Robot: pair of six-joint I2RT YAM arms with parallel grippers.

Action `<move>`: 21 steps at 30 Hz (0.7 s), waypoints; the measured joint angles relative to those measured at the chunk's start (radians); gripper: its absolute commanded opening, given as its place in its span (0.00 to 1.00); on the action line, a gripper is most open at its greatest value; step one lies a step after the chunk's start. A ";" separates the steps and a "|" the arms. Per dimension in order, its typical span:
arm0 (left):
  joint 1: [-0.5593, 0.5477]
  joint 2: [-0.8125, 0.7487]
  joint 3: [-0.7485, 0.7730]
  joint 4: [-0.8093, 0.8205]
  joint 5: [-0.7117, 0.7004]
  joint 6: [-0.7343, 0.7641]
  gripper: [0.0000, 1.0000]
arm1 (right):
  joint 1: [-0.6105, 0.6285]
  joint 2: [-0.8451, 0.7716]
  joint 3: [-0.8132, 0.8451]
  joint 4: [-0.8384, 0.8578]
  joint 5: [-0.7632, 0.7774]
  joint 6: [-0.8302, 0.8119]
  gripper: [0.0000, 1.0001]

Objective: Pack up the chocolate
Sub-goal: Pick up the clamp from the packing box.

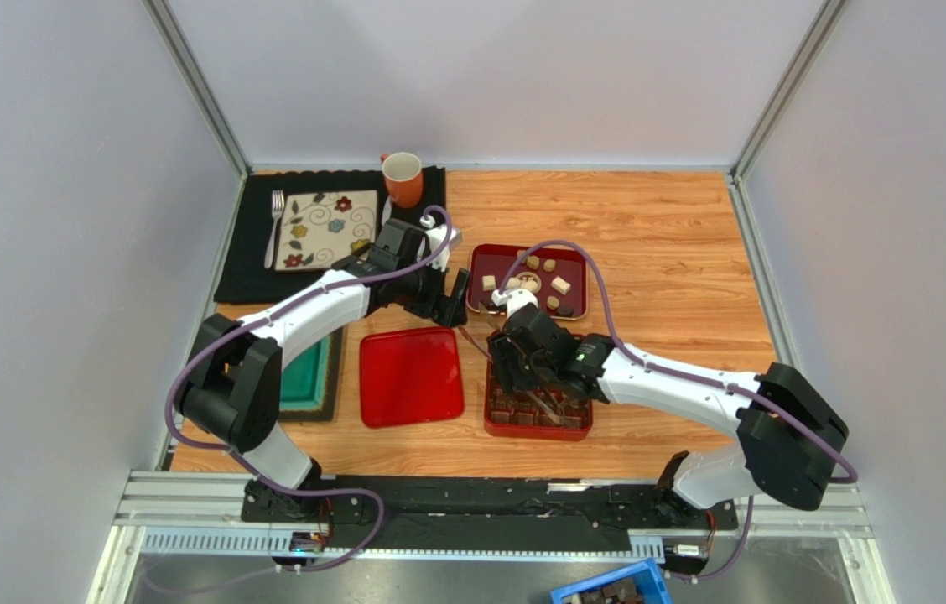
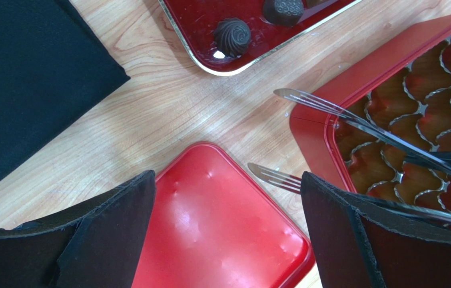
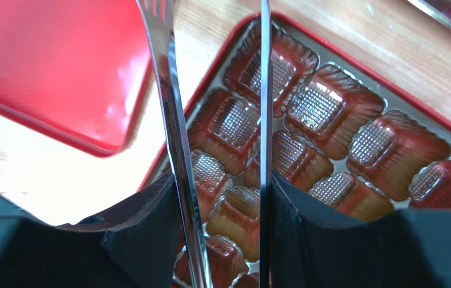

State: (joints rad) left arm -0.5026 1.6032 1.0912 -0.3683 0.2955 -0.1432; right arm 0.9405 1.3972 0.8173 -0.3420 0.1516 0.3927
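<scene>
Wide apart stand the jaws of the left gripper in the top view; it hangs over the wooden table beyond the far left corner of the red compartment box. The right gripper is over the far left part of that box, closed on a pair of metal tongs whose tips reach out past the box's far left corner. The chocolate, dark and cream pieces, lies on a dark red tray just beyond the box. A flat red lid lies just left of the box. A black mat with a flowered plate, a fork and an orange mug lies well beyond the box, to its left.

From the left wrist, the left gripper has its black fingers spread, with nothing between them but the lid below. The box lies at the right, with the tongs' forked tips over its corner. A swirled dark chocolate sits on the tray across a strip of table from the box.

From the right wrist, the right gripper presses its pads against the outer sides of the two tong arms, which are drawn near each other but not touching. They point over the box's ribbed brown cups, with the lid to the left of the box.
</scene>
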 measured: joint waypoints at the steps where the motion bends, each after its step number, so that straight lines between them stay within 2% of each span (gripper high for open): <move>1: 0.000 0.000 0.000 0.000 -0.002 0.001 0.99 | 0.000 -0.011 0.001 0.000 -0.001 0.000 0.51; 10: 0.000 0.000 -0.003 0.006 -0.006 0.001 0.99 | -0.008 -0.062 0.003 -0.001 -0.008 0.014 0.51; 14: 0.000 0.000 -0.006 0.007 -0.006 0.001 0.99 | -0.016 -0.074 0.003 -0.006 -0.017 0.022 0.43; 21: 0.000 0.000 0.013 -0.011 -0.045 0.016 0.99 | -0.037 -0.077 0.013 -0.022 -0.065 0.033 0.39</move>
State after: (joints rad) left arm -0.5030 1.6032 1.1042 -0.3794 0.2501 -0.1276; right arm 0.9039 1.3197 0.8307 -0.3641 0.0868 0.4255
